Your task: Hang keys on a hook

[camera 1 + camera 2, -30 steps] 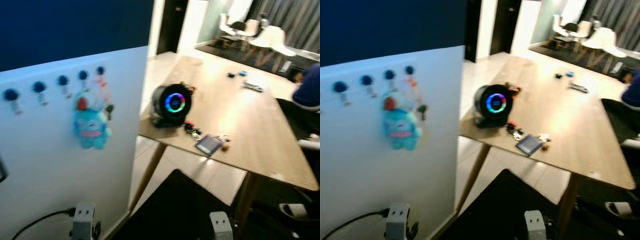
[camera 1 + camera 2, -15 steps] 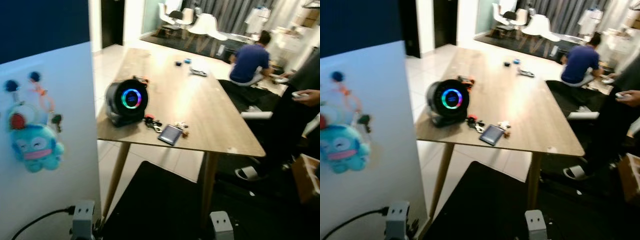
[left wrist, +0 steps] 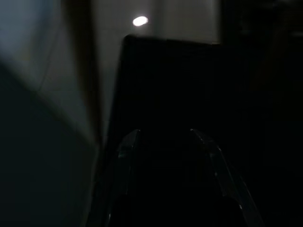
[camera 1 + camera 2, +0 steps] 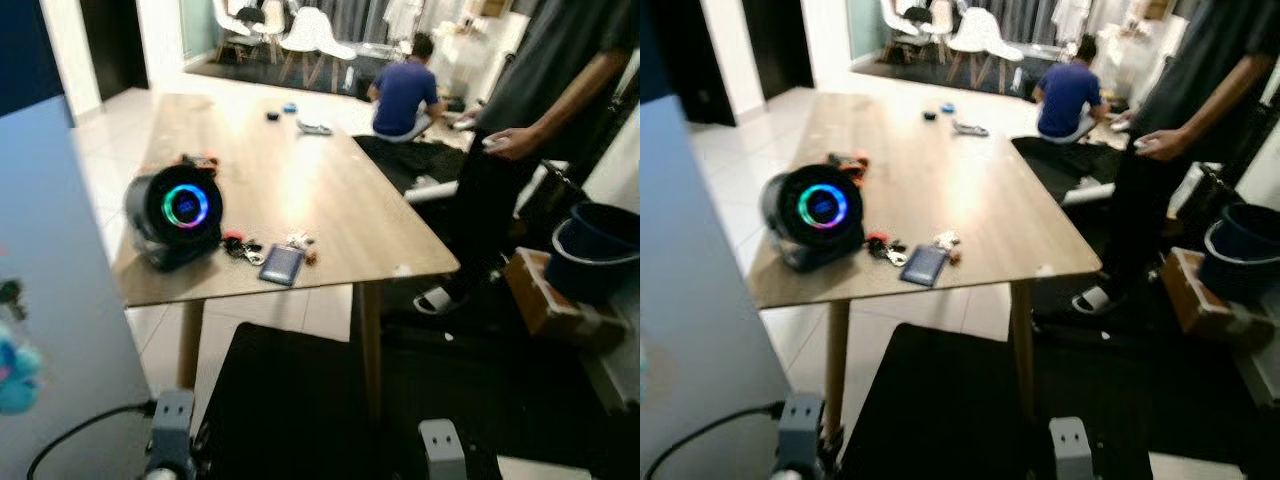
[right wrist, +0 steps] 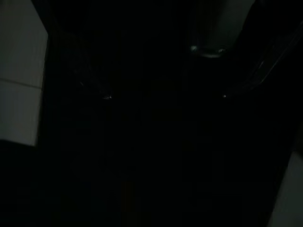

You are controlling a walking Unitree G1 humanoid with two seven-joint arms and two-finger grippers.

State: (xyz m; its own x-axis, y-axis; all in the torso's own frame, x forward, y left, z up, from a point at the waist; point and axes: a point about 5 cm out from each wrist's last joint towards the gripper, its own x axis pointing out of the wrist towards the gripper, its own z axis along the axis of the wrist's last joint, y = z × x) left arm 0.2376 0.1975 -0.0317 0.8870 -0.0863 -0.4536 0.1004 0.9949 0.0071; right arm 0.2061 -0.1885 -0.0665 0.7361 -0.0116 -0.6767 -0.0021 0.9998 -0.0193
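Both my arms hang low in front of me, the left gripper (image 3: 163, 156) and the right gripper (image 5: 163, 97) over a black floor mat (image 4: 300, 400); the wrist views are too dark, so I cannot tell whether either pair of fingers is apart or together, and I see nothing held in them. Ahead of and above both grippers, on the near edge of the long light wooden table (image 4: 330, 190), lies a small bunch of keys with a red tag (image 4: 240, 247), just beside a flat dark blue card wallet (image 4: 282, 264) and near a round black speaker with a glowing ring (image 4: 177, 212). The bunch looks spread flat, its long axis roughly along the table edge, though blur hides which way the ring points. I judge the step is to approach squarely, slow down, and pinch the ring from above. To the right of the table stands a person in dark clothes (image 4: 520, 150).
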